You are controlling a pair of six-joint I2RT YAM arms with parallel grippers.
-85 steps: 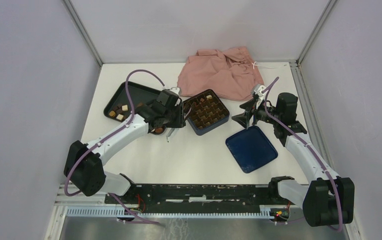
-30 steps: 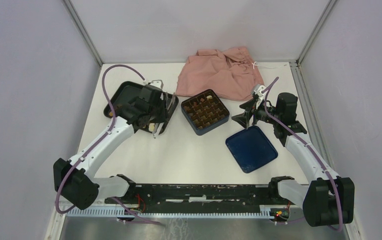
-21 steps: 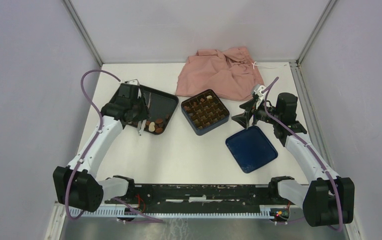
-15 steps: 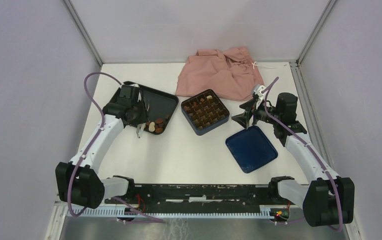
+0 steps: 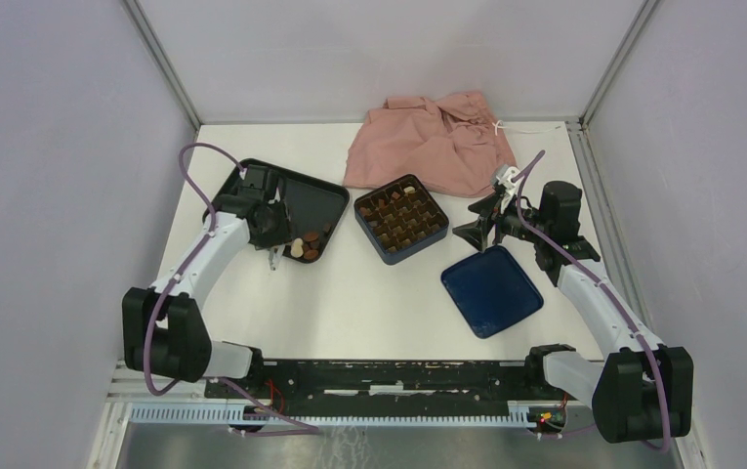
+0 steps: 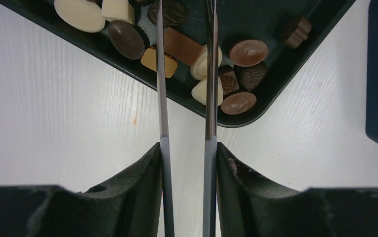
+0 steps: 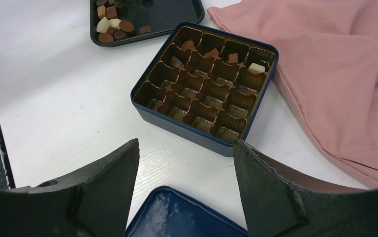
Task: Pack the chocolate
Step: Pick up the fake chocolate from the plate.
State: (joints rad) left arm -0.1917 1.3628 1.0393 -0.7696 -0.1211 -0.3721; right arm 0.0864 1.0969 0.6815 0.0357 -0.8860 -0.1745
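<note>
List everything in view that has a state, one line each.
black tray, mostly bare
blue box, open, most cells empty
lid, off, flat on the table
chocolate, mostly heaped in the tray corner, a few in the box
pink cloth, crumpled
left gripper, open over the heaped chocolate
right gripper, open, empty, facing the box

Bare table [image 5: 369,313] spans the near edge. Tray [image 5: 322,199], box [image 5: 420,246], cloth [image 5: 428,147] crowd the far half; lid [image 5: 491,290] lies right; left gripper [image 6: 185,19] overhangs tray.
</note>
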